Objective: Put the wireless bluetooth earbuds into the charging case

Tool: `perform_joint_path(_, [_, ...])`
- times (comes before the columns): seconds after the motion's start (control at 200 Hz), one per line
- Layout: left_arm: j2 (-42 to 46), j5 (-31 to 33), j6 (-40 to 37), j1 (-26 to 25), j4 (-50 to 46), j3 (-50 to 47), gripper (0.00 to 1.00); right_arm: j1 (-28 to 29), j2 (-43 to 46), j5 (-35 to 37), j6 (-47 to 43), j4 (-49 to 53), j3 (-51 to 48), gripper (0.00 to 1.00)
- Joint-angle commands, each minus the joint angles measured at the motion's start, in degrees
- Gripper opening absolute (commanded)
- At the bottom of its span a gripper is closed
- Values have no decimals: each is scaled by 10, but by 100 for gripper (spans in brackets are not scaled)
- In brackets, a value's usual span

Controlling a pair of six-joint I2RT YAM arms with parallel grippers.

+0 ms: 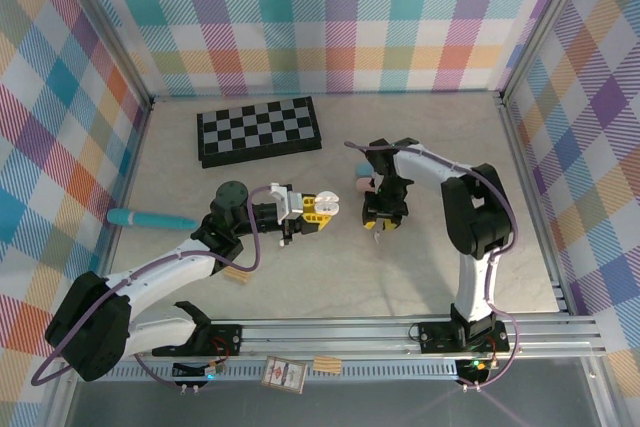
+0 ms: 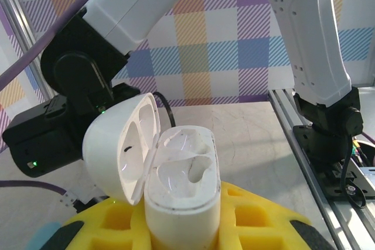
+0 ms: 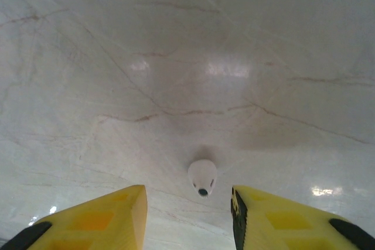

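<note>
Earbud [image 3: 203, 177], small and white, lies on the pale marbled table [image 3: 187, 57] between the yellow fingers of the right gripper [image 3: 187, 206]; those jaws stand partly apart, with a gap on either side of it, gripping nothing; left gripper [image 2: 181, 229] is clamped on a white charging case [image 2: 183, 185], held upright with its lid swung open.

The left arm [image 1: 170, 272] reaches forward and to the right from its base, with the forearm low and the wrist level. The left gripper [image 1: 322, 207] points sideways toward the right arm [image 1: 470, 212]. Its yellow fingers [image 2: 258, 215] are clamped on the lower half of an open case [image 2: 181, 203]. The right arm rises from its base, elbow high, and bends over to the left. The right gripper [image 3: 187, 203] points straight down at the worktop [image 3: 176, 57], jaws apart and just above it.
</note>
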State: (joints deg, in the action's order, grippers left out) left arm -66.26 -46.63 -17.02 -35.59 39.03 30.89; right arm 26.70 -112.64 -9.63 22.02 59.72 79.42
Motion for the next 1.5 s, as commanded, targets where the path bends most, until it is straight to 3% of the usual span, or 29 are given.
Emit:
perform_joint_path(0.0, [-4,-21,-7,-5,9,13,15,-1,-21,-4,-10,35,20,40])
perform_joint_path(1.045, [-25,-31,-9,-5,8,29,15,-1,-41,-18,-17,23,-12,21])
perform_joint_path(1.495, [-37,12,-10,-5,10,21,15,-3,44,-28,10,-27,-29,20])
